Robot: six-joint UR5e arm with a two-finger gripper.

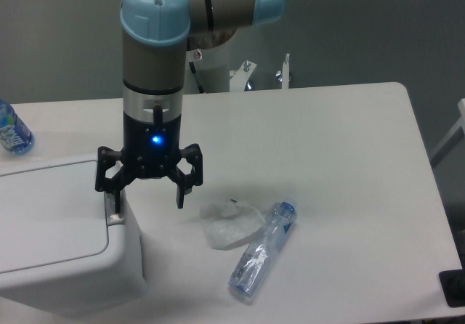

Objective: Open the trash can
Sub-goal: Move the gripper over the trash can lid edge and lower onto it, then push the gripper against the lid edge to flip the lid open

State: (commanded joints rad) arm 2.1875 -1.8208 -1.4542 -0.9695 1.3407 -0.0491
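The large white boxy plastic trash can (58, 229), judged stiff, smooth and slippery with a light lid, is seen below and left of the wide-open, empty hand (149, 197), and is best pressed at the small grey push-button strip (113, 209) under its left finger.

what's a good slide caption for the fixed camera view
Open gripper poised over the grey button at the closed bin's lid edge.
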